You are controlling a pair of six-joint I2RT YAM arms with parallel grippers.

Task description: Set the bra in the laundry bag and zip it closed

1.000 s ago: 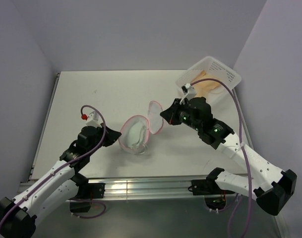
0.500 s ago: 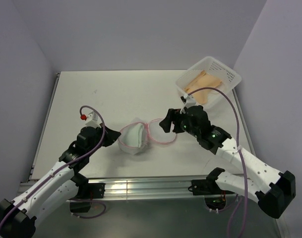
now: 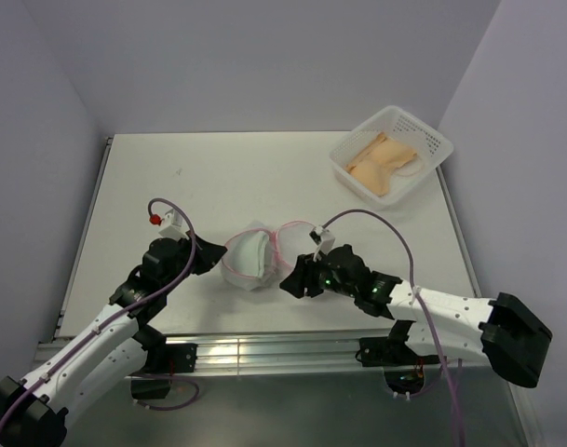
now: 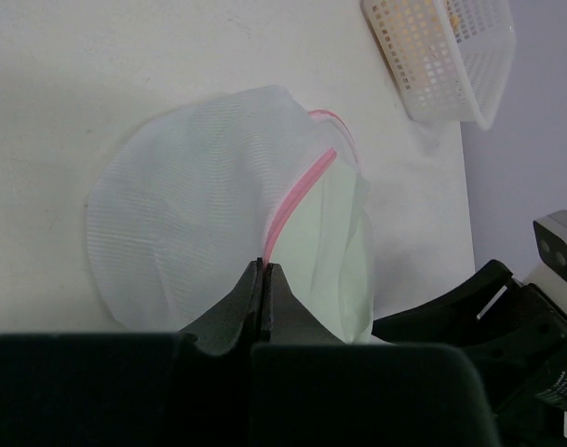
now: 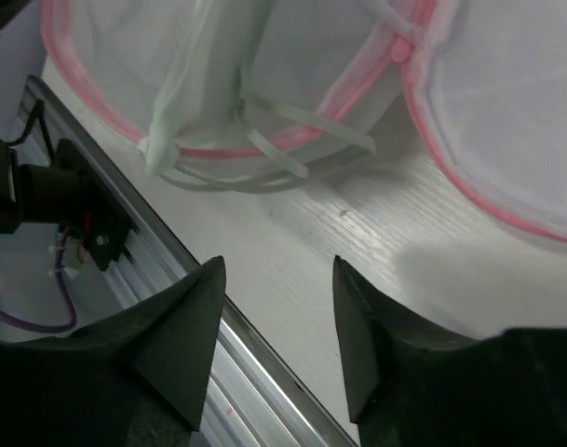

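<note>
**Pinching the bag rim, second gripper open beside it**

Clamped flat together, the fingers of the left gripper (image 4: 265, 270) have hold of the pink zipper rim (image 4: 297, 191) of the laundry bag (image 3: 249, 261) on the bag's left side. The bag sits on the white worktop (image 3: 199, 177) near its front edge, between the two arms. It is unzipped: its round mesh lid (image 3: 300, 240) is folded out to the right and lies flat on the worktop, joined to the body of the bag along one stretch of the pink rim.

The bra (image 5: 204, 74), pale green, is inside the bag and shows through the white mesh. Its straps (image 5: 306, 126) spill over the near rim and rest on the worktop just in front of the bag.

The right gripper (image 5: 276, 317) is low over the worktop just in front of and to the right of the bag, near the loose straps. Its jaws stand partly apart with nothing between them, and the wrist view shows only bare worktop and the metal rail (image 3: 264, 349) at the front edge under them. It touches neither the bag nor the straps.

A white perforated basket (image 3: 430, 140) sits at the far right corner, well apart from the bag, with a peach garment (image 3: 381, 160) lying in it.
</note>
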